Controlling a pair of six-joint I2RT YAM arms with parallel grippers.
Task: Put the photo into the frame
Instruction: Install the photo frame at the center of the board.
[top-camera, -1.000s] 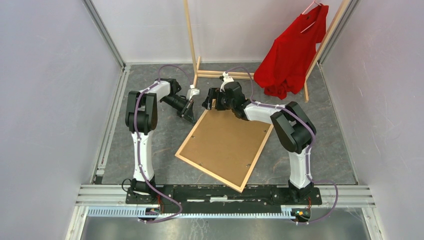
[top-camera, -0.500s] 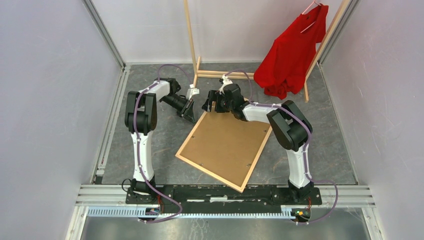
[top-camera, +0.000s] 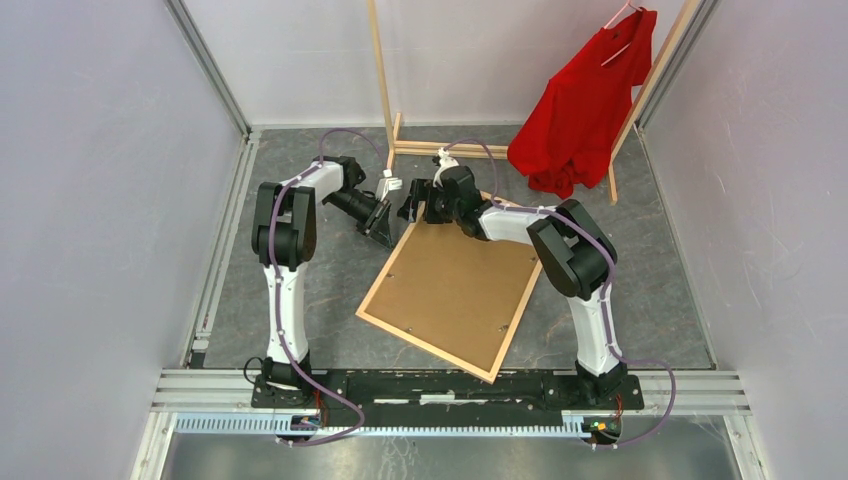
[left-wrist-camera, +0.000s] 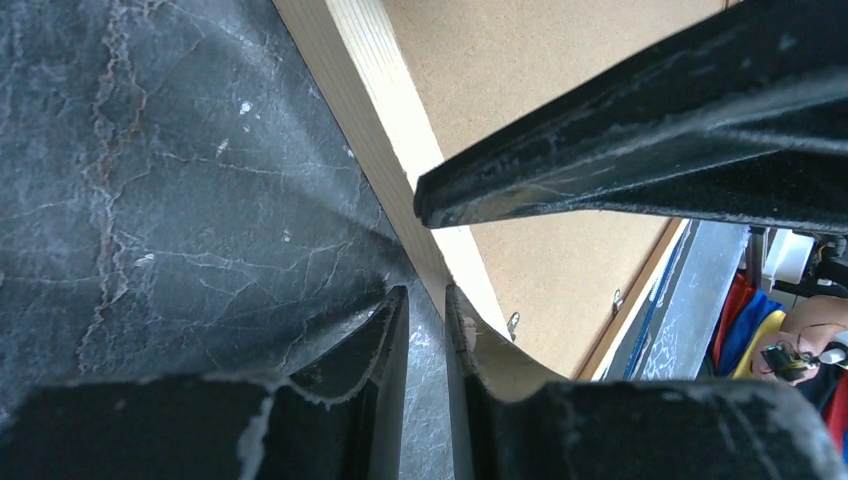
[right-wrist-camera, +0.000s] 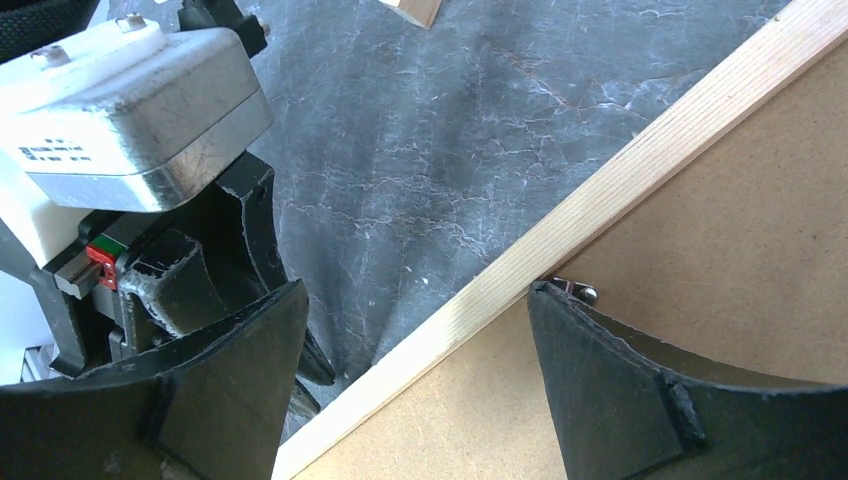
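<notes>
the frame (top-camera: 384, 270) has turned a bit. right gripper (right-wrist-camera: 417, 292) is wide apart; left gripper (top-camera: 379, 228) i cannot tell. no photo shows, only the brown board (top-camera: 450, 285).

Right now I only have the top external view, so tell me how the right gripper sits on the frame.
Observer: The right gripper is open wide and straddles the wooden rail of the frame. One finger is over the table, the other over the brown backing board.
Operator: Name what is by that second finger's tip.
Observer: A small metal tab on the backing board, right at the tip.
Operator: Now report the left gripper.
Observer: The rail runs beside the fingers of the left gripper. They do not pinch it.
</notes>
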